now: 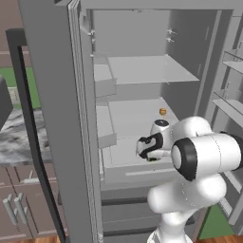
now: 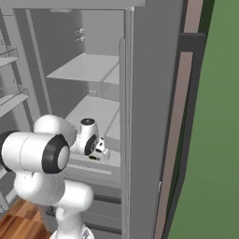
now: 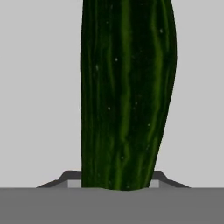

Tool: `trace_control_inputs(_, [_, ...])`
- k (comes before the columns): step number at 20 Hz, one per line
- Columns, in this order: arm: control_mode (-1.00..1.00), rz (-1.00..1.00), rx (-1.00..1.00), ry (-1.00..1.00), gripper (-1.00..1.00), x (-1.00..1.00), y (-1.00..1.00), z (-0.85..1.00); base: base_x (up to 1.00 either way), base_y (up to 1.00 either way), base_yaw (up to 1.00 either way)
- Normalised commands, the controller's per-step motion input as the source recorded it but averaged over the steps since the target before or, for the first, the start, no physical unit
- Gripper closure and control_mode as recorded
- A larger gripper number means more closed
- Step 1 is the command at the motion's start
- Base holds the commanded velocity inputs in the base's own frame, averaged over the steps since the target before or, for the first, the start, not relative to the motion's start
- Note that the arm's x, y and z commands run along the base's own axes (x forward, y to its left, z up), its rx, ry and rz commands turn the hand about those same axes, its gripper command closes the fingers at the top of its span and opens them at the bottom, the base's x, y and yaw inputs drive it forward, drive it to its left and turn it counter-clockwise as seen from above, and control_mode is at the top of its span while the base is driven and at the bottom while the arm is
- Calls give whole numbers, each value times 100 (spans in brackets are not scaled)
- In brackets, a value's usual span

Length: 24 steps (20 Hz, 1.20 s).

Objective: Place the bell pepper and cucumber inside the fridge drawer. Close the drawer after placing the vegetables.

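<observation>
open fridge door [image 1: 52, 118], fridge shelves [image 1: 152, 69], cabinets [image 1: 21, 190]

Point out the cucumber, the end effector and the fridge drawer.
cucumber [image 3: 127, 96]: hand view, middle of its dark green body.
end effector [image 1: 142, 151]: left base view, between its dark fingertips.
fridge drawer [image 1: 142, 174]: left base view, its pale front panel.

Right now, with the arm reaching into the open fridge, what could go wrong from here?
1. The slim dark green cucumber fills the hand view, gripper shut on it; released askew, it might roll.
2. The wide light grey fridge drawer sits pulled out; the white arm could bump it while withdrawing.
</observation>
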Motion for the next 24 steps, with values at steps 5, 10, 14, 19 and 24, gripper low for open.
trace_control_inputs(5, [-100, 4, 0, 1, 100, -68, 0, 2, 0, 0, 0])
trace_control_inputs(10, [-100, 6, 0, 8, 100, 69, 2, -2, 0, 0, 0])
trace_control_inputs(14, [-100, 8, 0, 1, 100, 39, 23, -54, 0, 0, 0])
trace_control_inputs(19, [-100, 8, 0, 1, 100, 0, 38, -97, 0, 0, 0])
trace_control_inputs(24, [-100, 2, -3, 0, -100, -30, 36, -94, 0, 0, 0])
